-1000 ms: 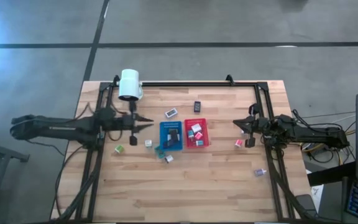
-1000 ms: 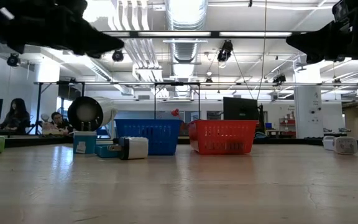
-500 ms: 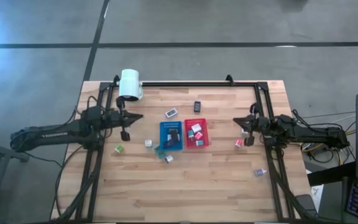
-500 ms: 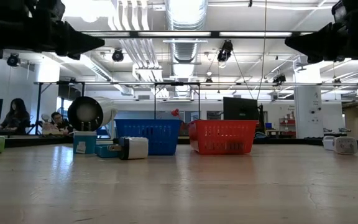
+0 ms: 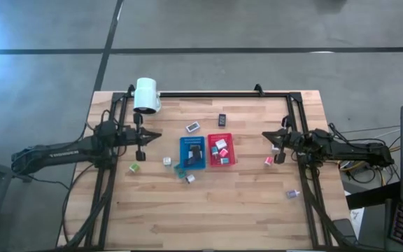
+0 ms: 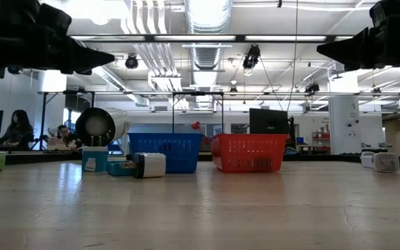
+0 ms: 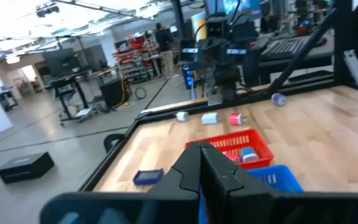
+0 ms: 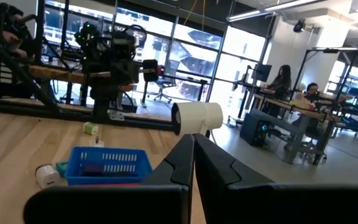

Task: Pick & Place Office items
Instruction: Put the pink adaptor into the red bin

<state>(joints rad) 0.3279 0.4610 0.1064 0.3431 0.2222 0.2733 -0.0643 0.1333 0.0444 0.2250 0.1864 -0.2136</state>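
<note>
The office items are small blocks and clips. Some lie in the blue tray (image 5: 185,144) and the red tray (image 5: 229,160) at mid-table. Loose ones rest flat on the wood: a green one (image 5: 134,168), white ones (image 5: 166,161) (image 5: 189,178), a black one (image 5: 222,120) and a pink-red one (image 5: 269,161). My left gripper (image 5: 159,134) hovers shut to the left of the blue tray, pointing level at it, and holds nothing. My right gripper (image 5: 264,134) hovers shut to the right of the red tray. Both show high up in the low view (image 6: 110,55) (image 6: 321,47).
A big white lamp head (image 5: 146,94) sits at the far left corner, close behind my left arm. A black frame (image 5: 208,93) runs along the table's far edge and down both sides. A small purple-white item (image 5: 292,194) lies near the right rail. People sit at desks beyond the table (image 6: 19,128).
My left gripper has drawn back toward the table's left edge, away from the blue tray, and sunk a little. Its fingers have shut with nothing between them. The items and trays lie as before.
</note>
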